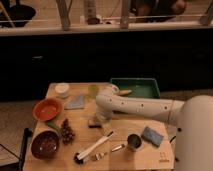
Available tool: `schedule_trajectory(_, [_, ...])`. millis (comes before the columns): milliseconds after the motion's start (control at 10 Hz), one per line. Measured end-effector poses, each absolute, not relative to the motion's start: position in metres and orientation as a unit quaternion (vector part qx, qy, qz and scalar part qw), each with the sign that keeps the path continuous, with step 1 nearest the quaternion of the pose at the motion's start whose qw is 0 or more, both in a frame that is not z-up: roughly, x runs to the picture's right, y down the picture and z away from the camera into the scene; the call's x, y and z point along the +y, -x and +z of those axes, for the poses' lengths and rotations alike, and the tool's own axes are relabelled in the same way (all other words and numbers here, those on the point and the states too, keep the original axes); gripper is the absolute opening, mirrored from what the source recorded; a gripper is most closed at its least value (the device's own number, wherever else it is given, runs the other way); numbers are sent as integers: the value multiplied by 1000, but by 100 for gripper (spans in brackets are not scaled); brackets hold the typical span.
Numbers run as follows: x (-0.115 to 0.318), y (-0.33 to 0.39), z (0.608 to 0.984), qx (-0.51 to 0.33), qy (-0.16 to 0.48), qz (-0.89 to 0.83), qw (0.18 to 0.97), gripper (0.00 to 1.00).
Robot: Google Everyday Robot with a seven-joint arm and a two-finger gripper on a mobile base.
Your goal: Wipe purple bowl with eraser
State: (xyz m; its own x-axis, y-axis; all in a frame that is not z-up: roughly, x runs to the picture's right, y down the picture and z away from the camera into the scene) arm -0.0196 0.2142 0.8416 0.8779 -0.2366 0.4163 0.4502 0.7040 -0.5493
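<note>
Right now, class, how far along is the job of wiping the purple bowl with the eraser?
Done: nothing that shows yet. In hand: the hand is open and low over the middle of the table, right at the eraser, which lies there ungripped. Left: grasp the eraser, carry it to the purple bowl at the front left corner, and wipe its inside.

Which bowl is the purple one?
The purple bowl at the table's front-left corner, darker than the bright orange bowl behind it. The gripper is mid-table, by the eraser.
</note>
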Motion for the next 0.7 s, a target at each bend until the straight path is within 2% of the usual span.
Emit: schedule_trajectory(700, [215, 21, 840, -158, 334, -184, 911, 80])
